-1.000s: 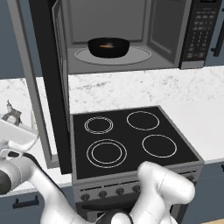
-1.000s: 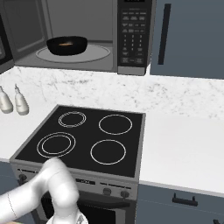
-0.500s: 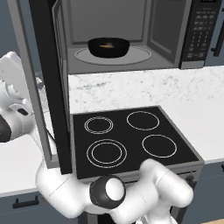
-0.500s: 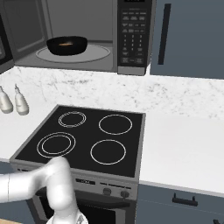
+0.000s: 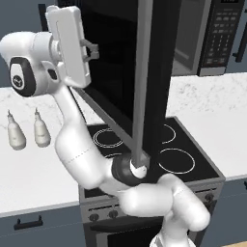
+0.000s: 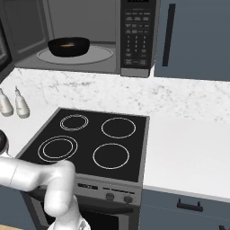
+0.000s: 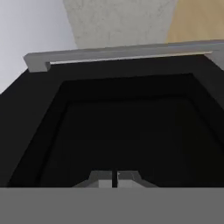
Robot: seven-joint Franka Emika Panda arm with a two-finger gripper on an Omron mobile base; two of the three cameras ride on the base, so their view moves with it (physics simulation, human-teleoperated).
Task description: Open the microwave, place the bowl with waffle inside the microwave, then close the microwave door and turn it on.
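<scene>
1. White links of my arm fill the front of the left base view, bending up from the lower right and over to the upper left, where my gripper (image 5: 92,50) sits against the outer face of the microwave door (image 5: 120,62).
2. My fingers (image 7: 126,176) are pressed together with only a hairline between them, and nothing is held; in the hand view their tips show low against the door's black glass, and I think they touch it, though the dark makes that hard to judge.
3. From the hand view the door's grey frame (image 7: 118,54) runs across above the glass, with pale speckled counter and a tan strip beyond it.
4. Below the door lies the black stovetop (image 6: 90,141) with its four white burner rings, knobs along its front edge.
5. Left of the stovetop, two white bottles (image 6: 12,104) stand upright side by side on the marbled counter (image 6: 188,134).
6. Further back, the microwave (image 6: 90,36) stands open, its door swung out on the left hinge.
7. Inside, the black bowl (image 6: 68,46) rests on the round glass turntable (image 6: 101,55), and a sliver of golden waffle (image 6: 67,45) shows within the bowl.
8. At the cavity's right is the button panel (image 6: 136,33), and beyond it a blue-grey cabinet door (image 6: 197,40) with a black handle.
</scene>
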